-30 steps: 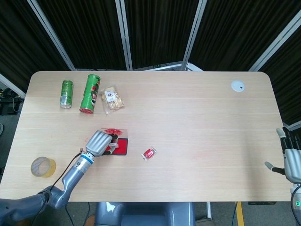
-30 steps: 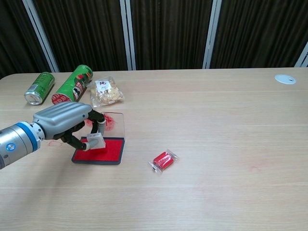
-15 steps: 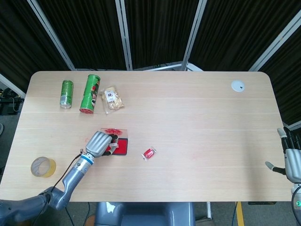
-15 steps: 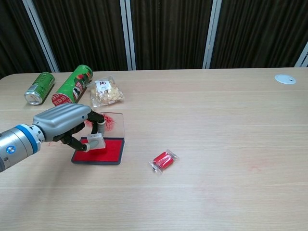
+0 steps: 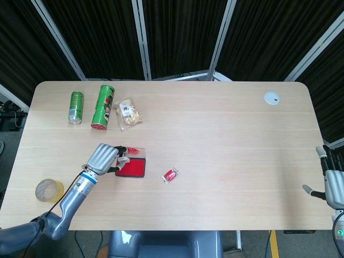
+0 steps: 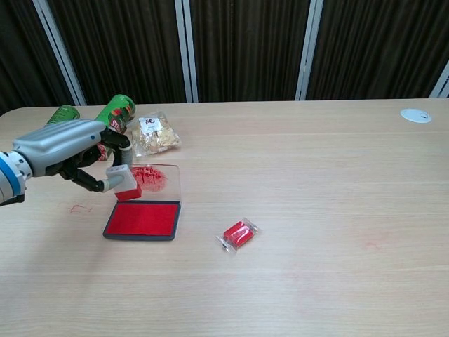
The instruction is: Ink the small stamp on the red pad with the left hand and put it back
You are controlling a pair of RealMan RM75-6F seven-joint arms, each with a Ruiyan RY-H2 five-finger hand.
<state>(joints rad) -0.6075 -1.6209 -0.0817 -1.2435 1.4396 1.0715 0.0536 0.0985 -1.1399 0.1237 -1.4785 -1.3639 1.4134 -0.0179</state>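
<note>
— Small stamp (image 6: 123, 182) first: where do we have it?

— Pinched in our left hand (image 6: 69, 153), lifted clear of the red ink pad (image 6: 143, 220) and hanging above its far left corner, red face tilted toward the pad's open clear lid (image 6: 160, 178).

— So inking looks done, and the put-back is ahead?

— That's our reading. We should carry it level and low, then set it down flat on bare wood, so the wet face doesn't smear. The faint red outline (image 6: 81, 208) left of the pad may be its home spot; we can't be sure.

— Anything close by?

— The red candy wrapper (image 6: 239, 234) lies right of the pad, well apart; the snack bag (image 6: 156, 135), Pringles tube (image 6: 114, 114) and green can (image 5: 77, 106) sit further back.

— Our right hand (image 5: 334, 181)?

— Idle at the table's right edge, fingers apart, holding nothing.
</note>
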